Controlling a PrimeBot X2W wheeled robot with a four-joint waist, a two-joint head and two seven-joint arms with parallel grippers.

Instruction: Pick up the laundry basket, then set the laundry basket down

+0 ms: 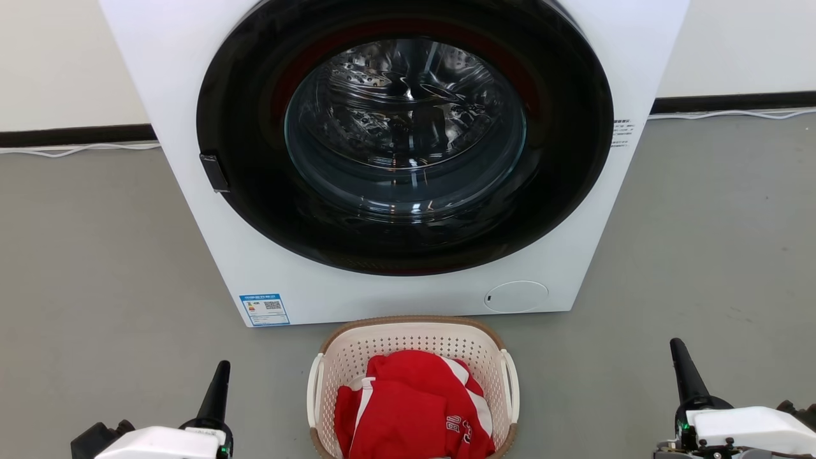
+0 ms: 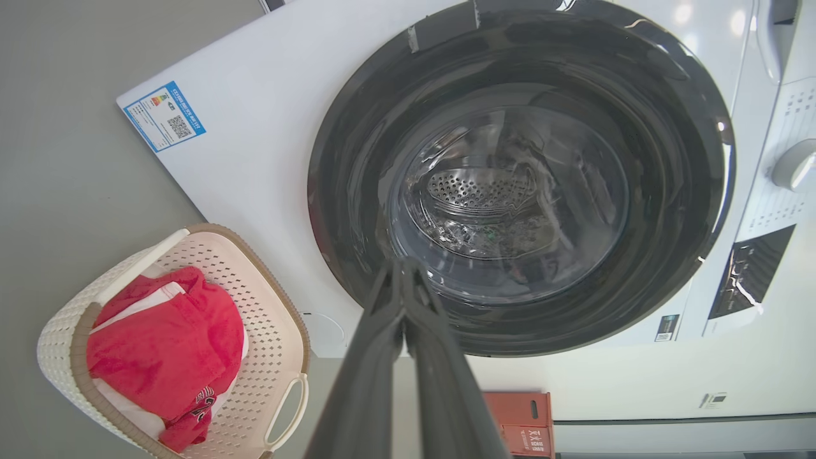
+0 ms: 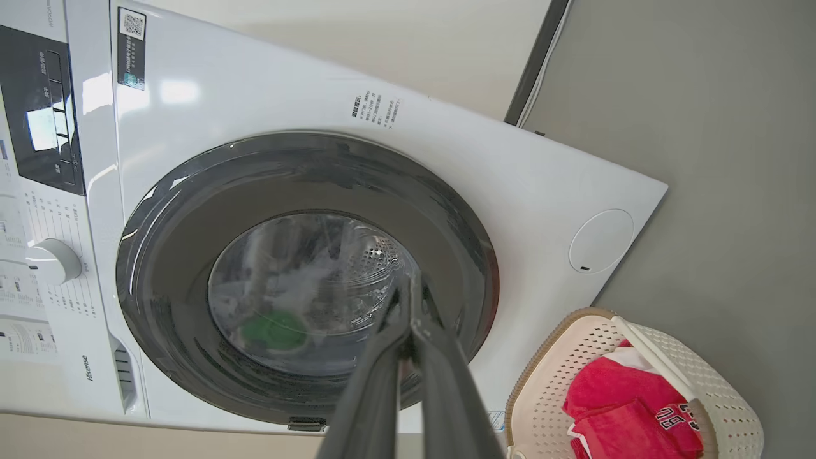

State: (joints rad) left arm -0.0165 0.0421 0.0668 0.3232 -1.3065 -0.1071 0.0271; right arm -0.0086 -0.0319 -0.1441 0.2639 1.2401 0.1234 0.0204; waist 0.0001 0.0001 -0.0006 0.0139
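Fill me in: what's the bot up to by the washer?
Nothing is being handled yet. The laundry basket sits on the grey floor in front of the washer, a red garment inside. The left gripper and right gripper are both shut, one on each side of the basket, touching nothing. The pick-up has not begun.

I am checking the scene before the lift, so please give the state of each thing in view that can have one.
Small cream-white perforated plastic laundry basket: upright on the grey floor, not held.
Red-and-white garment: crumpled inside the basket.
Round dark glass washer door: closed.
Left gripper: shut, empty.
Right gripper: shut, empty.
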